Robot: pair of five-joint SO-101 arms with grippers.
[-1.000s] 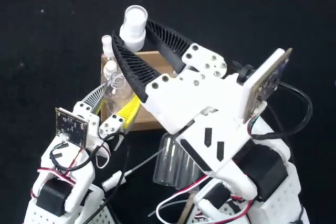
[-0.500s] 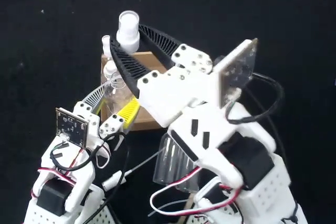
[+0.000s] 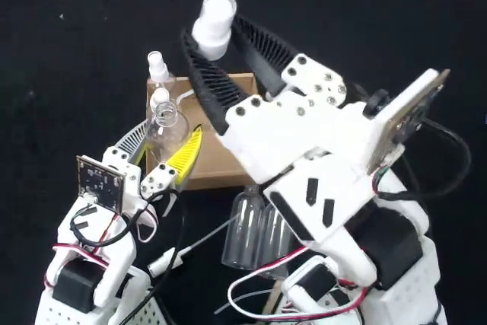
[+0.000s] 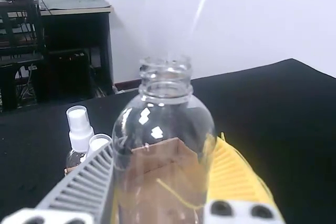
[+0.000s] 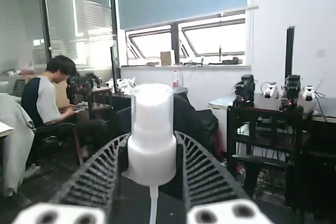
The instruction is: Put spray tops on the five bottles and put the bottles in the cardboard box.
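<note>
- Bottle (image 3: 163,129), neck open, sits clamped in my left tool (image 3: 163,146), left of centre, over the cardboard box (image 3: 221,169).
- My right tool (image 3: 213,32) grips a spray top (image 3: 213,20), upper centre, not yet on.
- Two capped bottles (image 3: 157,66) seem boxed; two bare bottles (image 3: 247,230) lie lower centre on the worktop (image 3: 61,58), so I judge three left to cap.

Item: white spray top (image 5: 151,145), upright, clamped in the right gripper (image 5: 152,153), one black ribbed finger (image 5: 94,174) touching each side of its collar. Thin dip tube (image 5: 153,205) hangs straight below. Far behind: windows (image 5: 210,38), dark table (image 5: 262,111) carrying equipment.
</note>
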